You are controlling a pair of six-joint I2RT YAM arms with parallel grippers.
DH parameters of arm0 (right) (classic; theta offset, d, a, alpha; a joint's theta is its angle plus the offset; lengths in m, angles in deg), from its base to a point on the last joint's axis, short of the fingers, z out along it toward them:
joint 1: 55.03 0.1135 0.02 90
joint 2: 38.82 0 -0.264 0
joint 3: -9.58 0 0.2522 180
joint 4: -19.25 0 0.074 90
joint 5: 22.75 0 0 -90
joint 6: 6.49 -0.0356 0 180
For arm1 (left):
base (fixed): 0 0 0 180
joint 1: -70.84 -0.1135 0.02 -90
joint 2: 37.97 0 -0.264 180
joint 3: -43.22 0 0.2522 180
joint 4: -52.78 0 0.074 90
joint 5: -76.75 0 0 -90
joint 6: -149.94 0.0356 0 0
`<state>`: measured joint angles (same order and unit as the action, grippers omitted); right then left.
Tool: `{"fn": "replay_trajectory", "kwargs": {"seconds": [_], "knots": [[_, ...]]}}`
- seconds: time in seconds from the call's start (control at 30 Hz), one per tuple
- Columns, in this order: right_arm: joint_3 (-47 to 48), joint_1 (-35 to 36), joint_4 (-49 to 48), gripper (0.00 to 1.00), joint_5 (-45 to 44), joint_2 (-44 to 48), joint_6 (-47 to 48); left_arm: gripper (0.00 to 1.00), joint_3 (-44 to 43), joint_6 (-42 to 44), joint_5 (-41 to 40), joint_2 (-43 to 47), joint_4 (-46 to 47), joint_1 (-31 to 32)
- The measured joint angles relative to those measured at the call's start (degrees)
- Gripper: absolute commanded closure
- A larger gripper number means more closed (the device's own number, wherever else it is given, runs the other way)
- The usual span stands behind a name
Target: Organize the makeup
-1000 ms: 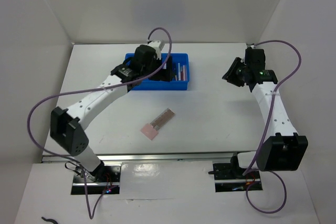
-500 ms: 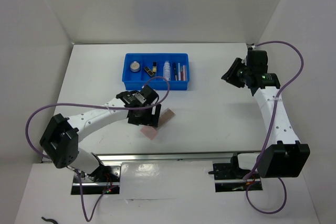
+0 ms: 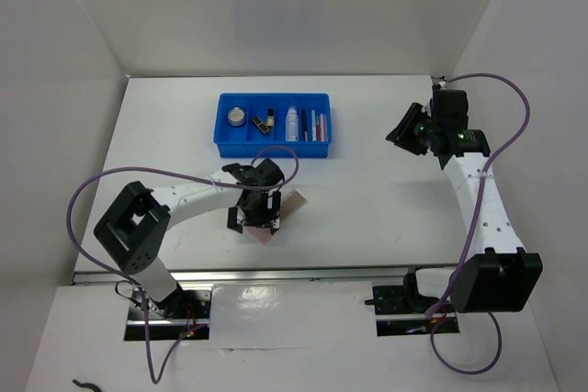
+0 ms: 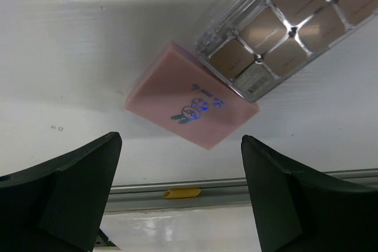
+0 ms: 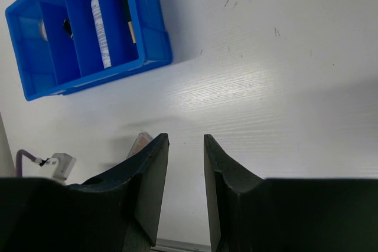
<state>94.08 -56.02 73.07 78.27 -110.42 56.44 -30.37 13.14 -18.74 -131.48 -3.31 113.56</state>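
Pink palette (image 4: pixel 192 110), wholly in frame

Nothing legible: blue print on the pink palette (image 4: pixel 192 101), stamped eyeshadow pans (image 4: pixel 260 30) too blurred

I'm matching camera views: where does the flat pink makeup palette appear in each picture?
Top external: flat pink makeup palette just below centre, partly under the left gripper.
Left wrist: upper middle.
Right wrist: pale sliver at lower left, probably it.
Shared landmark: blue plastic tray, top and right wrist only.
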Motion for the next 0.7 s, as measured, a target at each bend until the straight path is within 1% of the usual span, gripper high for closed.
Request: {"fn": "replay_trajectory", "kwargs": {"seconds": [0.1, 0.23, 0.53, 0.63, 0.7], "knots": [[0.0, 0.0, 0.0, 0.62, 0.2, 0.2, 0.0, 0.06, 0.7, -0.2, 0.0, -1.0, 0.2, -0.4], [0.0, 0.0, 0.0, 0.62, 0.2, 0.5, 0.0, 0.12, 2.1, -1.4, 0.6, -1.6, 0.2, -2.9], [0.0, 0.0, 0.0, 0.62, 0.2, 0.5, 0.0, 0.13, 4.7, -1.6, -2.3, 1.5, -1.1, -10.0], [0.0, 0.0, 0.0, 0.62, 0.2, 0.5, 0.0, 0.10, 4.7, -1.3, -2.5, 2.9, -1.2, -10.1], [0.0, 0.0, 0.0, 0.62, 0.2, 0.5, 0.0, 0.05, 4.6, -0.7, -1.4, 4.4, -0.5, -8.8]]}}
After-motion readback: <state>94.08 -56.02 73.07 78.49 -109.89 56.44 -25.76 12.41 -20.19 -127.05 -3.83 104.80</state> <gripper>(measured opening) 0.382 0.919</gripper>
